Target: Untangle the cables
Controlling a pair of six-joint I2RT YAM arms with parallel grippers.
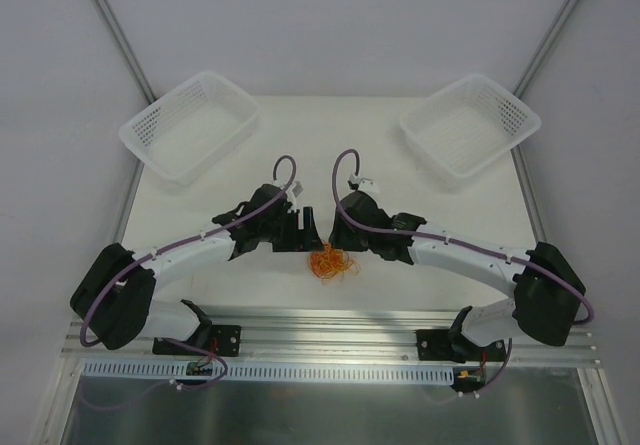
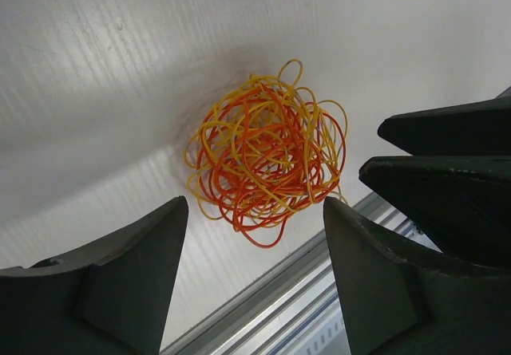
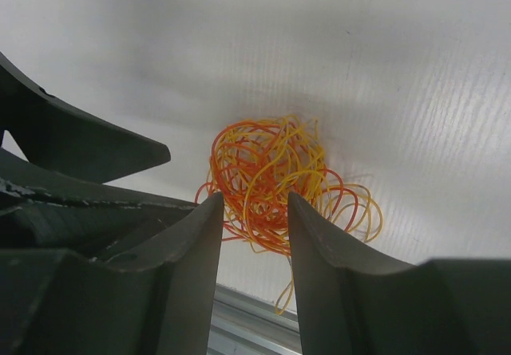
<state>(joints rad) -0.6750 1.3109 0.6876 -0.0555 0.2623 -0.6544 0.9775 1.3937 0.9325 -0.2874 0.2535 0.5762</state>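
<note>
The cables point(image 1: 330, 262) lie as one tangled ball of thin orange-yellow and red wires on the white table, near its front edge. Both grippers hover just behind and above the ball, tips close together. My left gripper point(image 1: 307, 231) is open wide and empty; in the left wrist view point(image 2: 255, 205) the cables point(image 2: 267, 157) lie beyond its tips. My right gripper point(image 1: 337, 233) is open with a narrower gap; in the right wrist view point(image 3: 255, 201) the cables point(image 3: 275, 181) show between and past its fingertips, not clamped.
A white mesh basket point(image 1: 190, 125) stands at the back left and another point(image 1: 470, 125) at the back right. An aluminium rail point(image 1: 330, 320) runs along the front edge just below the cables. Purple arm cables loop above each wrist.
</note>
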